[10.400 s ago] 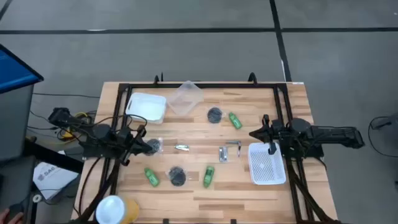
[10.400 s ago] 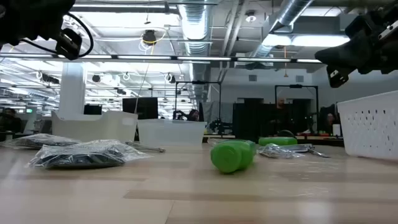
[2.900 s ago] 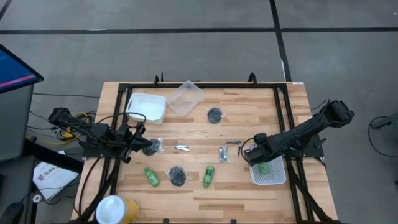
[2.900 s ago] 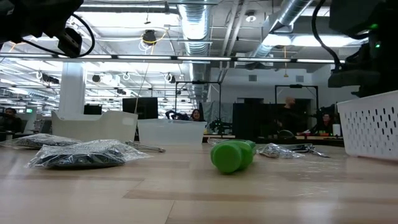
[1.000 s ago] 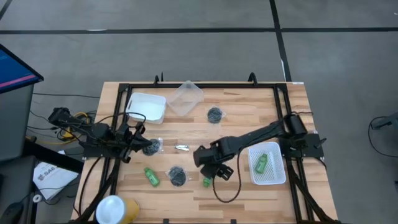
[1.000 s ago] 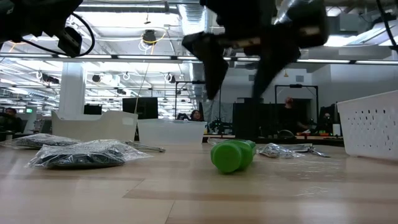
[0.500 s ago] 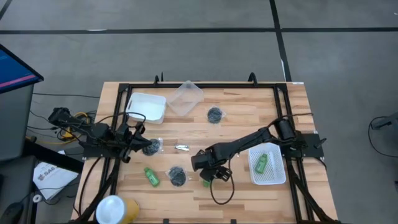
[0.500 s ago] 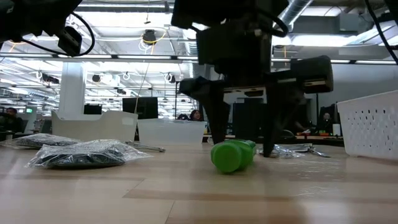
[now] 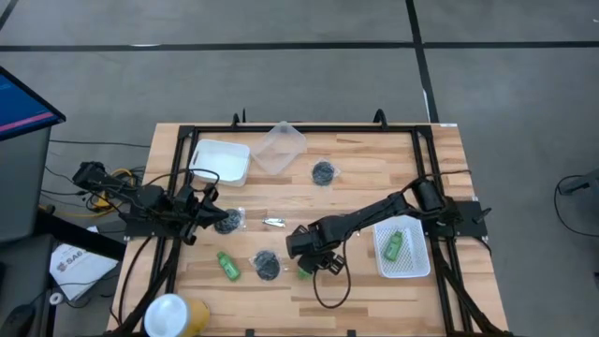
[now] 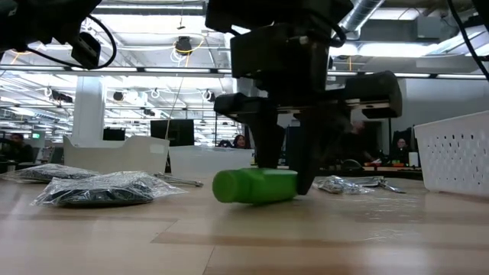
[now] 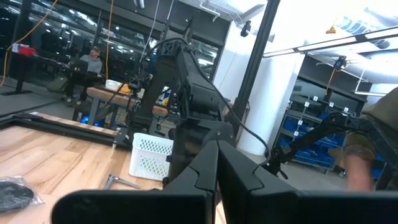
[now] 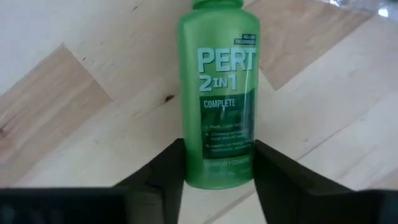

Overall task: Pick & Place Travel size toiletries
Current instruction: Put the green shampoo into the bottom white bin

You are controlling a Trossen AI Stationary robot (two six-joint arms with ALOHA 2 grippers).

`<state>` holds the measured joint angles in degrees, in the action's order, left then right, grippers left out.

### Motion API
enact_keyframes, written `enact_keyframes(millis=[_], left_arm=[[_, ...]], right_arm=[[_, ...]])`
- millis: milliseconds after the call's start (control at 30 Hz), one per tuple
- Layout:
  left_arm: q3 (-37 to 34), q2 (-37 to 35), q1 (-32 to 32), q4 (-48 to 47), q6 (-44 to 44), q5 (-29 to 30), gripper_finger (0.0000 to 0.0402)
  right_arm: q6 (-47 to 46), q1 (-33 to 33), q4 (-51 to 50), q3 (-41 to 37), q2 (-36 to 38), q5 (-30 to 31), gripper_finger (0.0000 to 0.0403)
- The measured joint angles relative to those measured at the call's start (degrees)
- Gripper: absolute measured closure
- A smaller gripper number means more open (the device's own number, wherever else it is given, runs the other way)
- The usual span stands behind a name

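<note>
Item: green bottle (image 12: 219, 93), lying flat on the tabletop (image 9: 374, 159) near its front edge; long axis runs straight away from the right gripper (image 12: 217, 163), base between its fingers (image 12: 163, 163), which press both flanks, narrowly parted; right arm nearer; left gripper (image 9: 208, 220) idles at the left side, fingers apparently together, empty.

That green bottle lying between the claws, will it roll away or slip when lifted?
The green bottle lies on its side, so a nudge might roll it. Its smooth plastic looks slippery, though the right gripper straddles its base squarely. It is probably light.
</note>
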<state>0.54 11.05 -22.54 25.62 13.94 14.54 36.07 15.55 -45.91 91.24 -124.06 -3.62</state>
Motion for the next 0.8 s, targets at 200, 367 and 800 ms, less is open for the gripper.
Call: enact_keyframes(millis=[200, 367, 800], left_arm=[[0.02, 0.0, 0.01, 0.32, 0.0, 0.02, 0.0401], [0.0, 0.0, 0.01, 0.44, 0.0, 0.02, 0.0401], [0.0, 0.0, 0.0, 1.54, 0.02, 0.02, 0.0401]], right_arm=[[-6.07, -0.67, -0.43, 0.02, 0.23, -0.61, 0.0282], [-12.74, -3.1, -3.5, -0.11, 4.64, -0.45, 0.0275], [-49.18, -8.86, -23.47, -0.04, 28.83, -0.19, 0.0272]])
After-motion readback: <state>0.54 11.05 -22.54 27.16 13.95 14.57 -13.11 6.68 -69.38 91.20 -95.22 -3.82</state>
